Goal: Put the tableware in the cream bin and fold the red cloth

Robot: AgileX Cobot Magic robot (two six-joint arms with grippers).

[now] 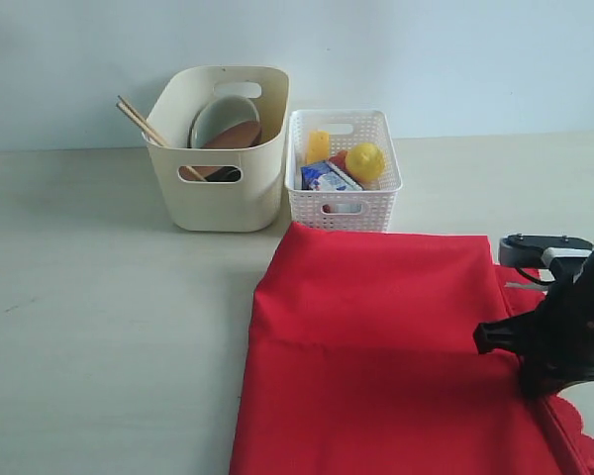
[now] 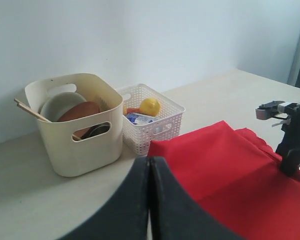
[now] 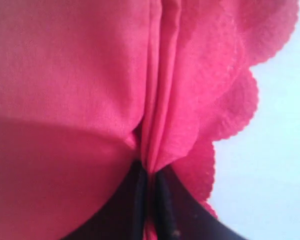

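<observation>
Along the near right of the surface lies the red cloth (image 1: 376,346), folded. The frame cuts off its near end, so its full length cannot be judged. A crease crosses it from left to right, and the scalloped border runs down its right side, partly hidden by the right gripper (image 3: 149,200), whose jaws pinch a raised pleat there. Just behind the cloth, the cream bin (image 1: 218,203) holds chopsticks (image 1: 144,124) leaning left, a pale bowl (image 1: 218,114) and a brown plate (image 1: 236,137); anything deeper is unclear. The white lattice basket (image 1: 342,208) holds a lemon (image 1: 365,161) and a carton (image 1: 327,178). The left gripper (image 2: 150,200) has its jaws pressed together.
</observation>
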